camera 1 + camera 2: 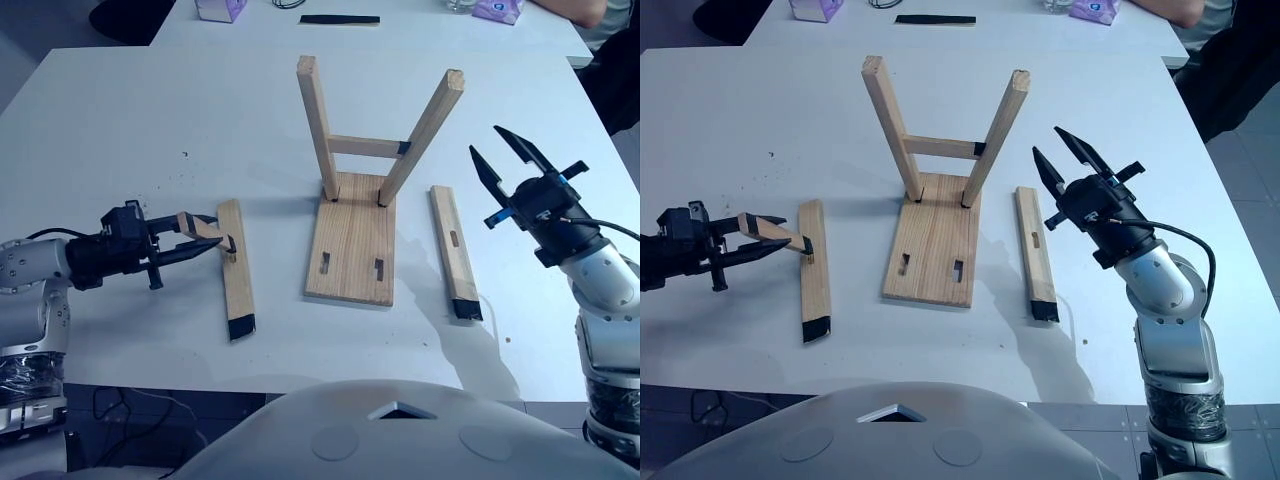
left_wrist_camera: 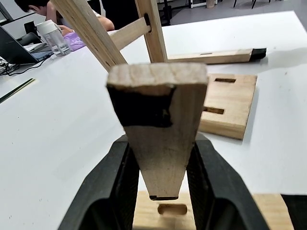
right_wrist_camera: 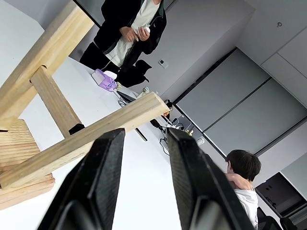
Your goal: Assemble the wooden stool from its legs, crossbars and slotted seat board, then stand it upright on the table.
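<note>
Left pincer [image 1: 207,238] clamped on a short crossbar [image 2: 160,124], loose leg [image 1: 238,275] beneath its tips, right pincer [image 1: 485,140] gaping, empty, seat board [image 1: 352,245] off to its left

Four legs [image 1: 320,125] [image 1: 422,135] [image 1: 236,268] [image 1: 453,250] are showing, two standing and two lying, along with two crossbars [image 1: 362,146] [image 1: 205,230], one seat board [image 1: 352,245] carrying two empty slots [image 1: 325,262] [image 1: 379,267], and, farther back, two purple packs [image 1: 222,8] [image 1: 497,10] and one black strip [image 1: 340,19].
</note>
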You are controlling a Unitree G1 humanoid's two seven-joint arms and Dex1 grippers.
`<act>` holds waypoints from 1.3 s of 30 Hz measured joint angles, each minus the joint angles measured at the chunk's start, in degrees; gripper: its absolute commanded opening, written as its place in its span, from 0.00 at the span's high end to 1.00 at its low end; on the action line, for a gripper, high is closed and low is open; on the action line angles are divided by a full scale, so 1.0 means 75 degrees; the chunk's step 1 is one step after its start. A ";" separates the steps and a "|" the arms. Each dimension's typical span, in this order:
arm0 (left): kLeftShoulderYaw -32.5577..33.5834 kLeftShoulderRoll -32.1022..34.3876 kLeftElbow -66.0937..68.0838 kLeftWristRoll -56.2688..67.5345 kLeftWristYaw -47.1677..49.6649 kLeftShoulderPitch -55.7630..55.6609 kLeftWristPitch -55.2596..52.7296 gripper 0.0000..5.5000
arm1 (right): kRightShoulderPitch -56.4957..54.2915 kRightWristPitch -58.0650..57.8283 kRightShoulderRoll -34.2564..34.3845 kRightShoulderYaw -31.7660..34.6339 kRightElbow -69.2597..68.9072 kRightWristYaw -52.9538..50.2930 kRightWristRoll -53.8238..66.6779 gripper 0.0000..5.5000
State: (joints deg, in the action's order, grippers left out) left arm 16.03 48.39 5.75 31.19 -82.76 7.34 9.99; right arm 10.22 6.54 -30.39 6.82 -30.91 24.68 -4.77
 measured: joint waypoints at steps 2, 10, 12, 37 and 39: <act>-0.0042 0.0000 0.0174 -0.0092 -0.0095 0.0061 0.0084 0.77 | -0.0001 -0.0017 0.0000 -0.0012 0.0000 0.0003 -0.0019 0.71; -0.0091 0.0000 0.0312 -0.0037 -0.0308 0.0159 0.0268 0.77 | -0.0002 -0.0073 0.0064 -0.0054 -0.0001 -0.0023 -0.0134 0.71; -0.0113 0.0000 0.0311 -0.0033 -0.0292 0.0135 0.0257 0.77 | -0.0003 -0.0087 0.0080 -0.0072 -0.0001 -0.0024 -0.0140 0.71; -0.0856 -0.0137 0.0823 -0.0340 0.0163 -0.0260 0.0231 0.77 | -0.0287 -0.0147 0.0074 -0.0340 0.0076 0.0068 -0.0166 0.71; -0.1069 -0.0127 0.0509 -0.0359 0.0500 -0.0288 -0.0193 0.77 | -0.0335 -0.0144 0.0053 -0.0391 0.0129 0.0139 -0.0167 0.71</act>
State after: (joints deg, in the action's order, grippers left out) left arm 8.01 47.43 9.57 28.50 -79.01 5.18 8.54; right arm 7.71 5.46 -29.99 3.89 -29.95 25.72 -6.03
